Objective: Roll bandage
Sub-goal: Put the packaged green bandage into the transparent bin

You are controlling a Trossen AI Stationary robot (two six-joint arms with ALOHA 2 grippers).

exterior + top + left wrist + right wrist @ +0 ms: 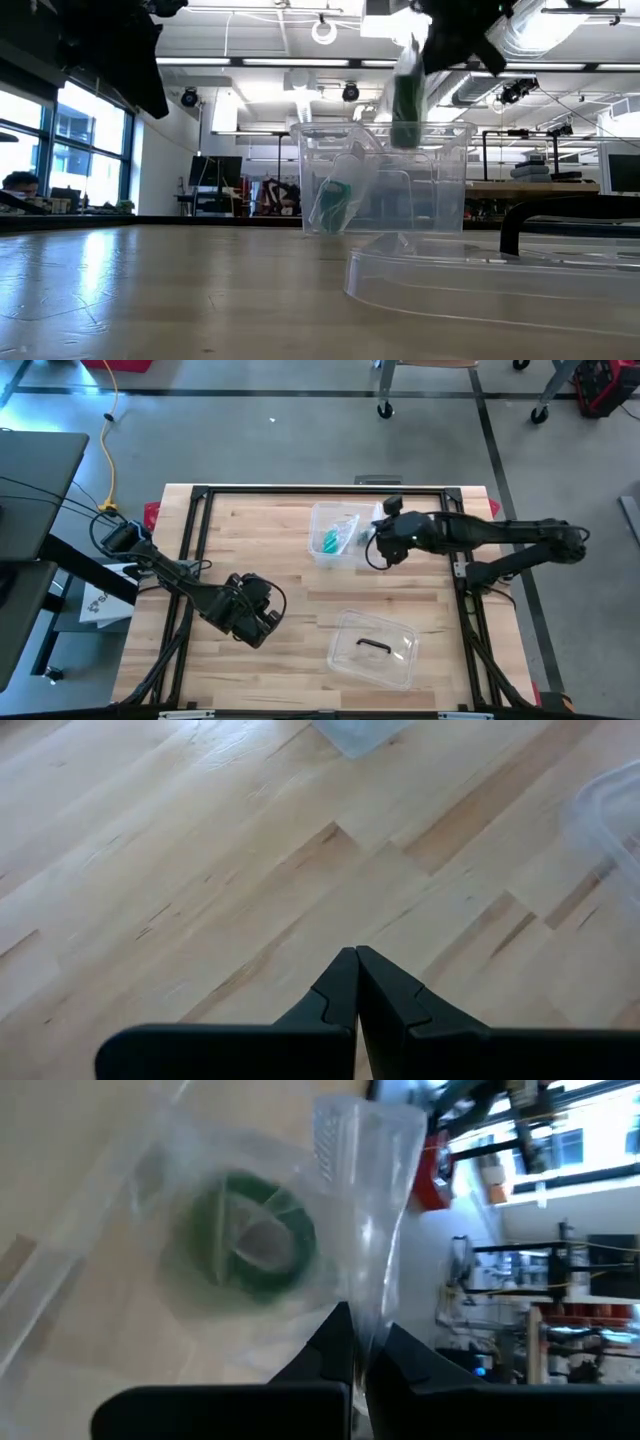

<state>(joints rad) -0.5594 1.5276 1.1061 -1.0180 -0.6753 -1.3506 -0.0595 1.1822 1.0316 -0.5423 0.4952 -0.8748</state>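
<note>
A: High view, arms?
B: Right arm stretches in from the right edge toward the far middle of the bench. Right gripper sits at the right wall of the clear bin. Left arm is bent low over the near-left area; left gripper is clenched, empty.
A: Low view?
B: The clear bag hangs above the bin's rim, long axis vertical, green inside. The lid lies flat nearer the camera.
A: Left wrist?
B: Fingers pressed together over bare wood, nothing between them.
A: Right wrist?
B: Fingers pinched tight on the bag's edge. Green bandage roll inside the bag, its open core facing the camera.
</note>
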